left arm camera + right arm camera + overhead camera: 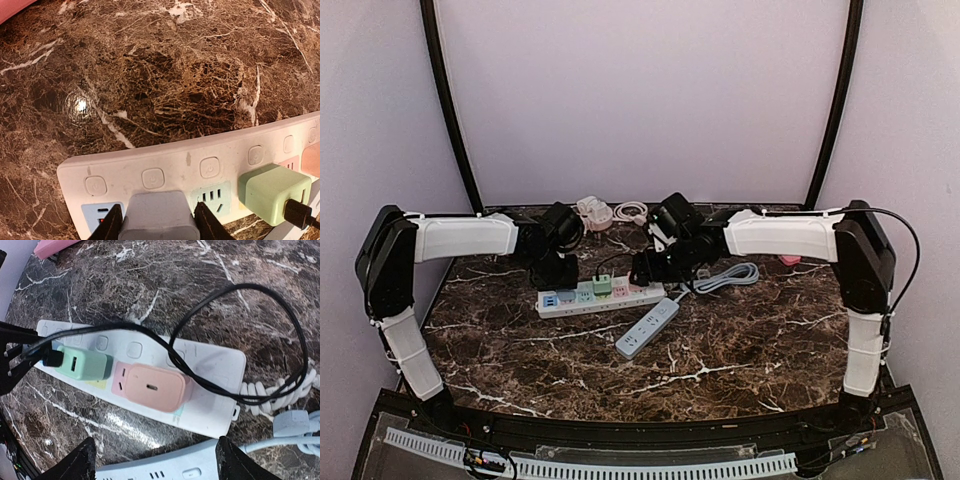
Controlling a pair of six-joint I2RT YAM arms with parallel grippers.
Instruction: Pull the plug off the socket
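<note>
A white power strip (605, 297) lies across the marble table, with a grey plug (159, 212), a green plug (272, 192) and a pink plug (155, 386) standing in its sockets. My left gripper (159, 229) is shut on the grey plug, one dark finger (111, 226) pressed against each side. The grey plug still sits against the strip (190, 160). My right gripper (156, 467) hangs open near the strip's right end, just in front of the pink plug, touching nothing.
A second, light-blue power strip (165, 469) lies diagonally in front, right under my right jaws. A black cable (240, 295) runs from the green plug and loops over the white strip. Coiled white cord (620, 212) and a grey cable (730, 277) lie behind.
</note>
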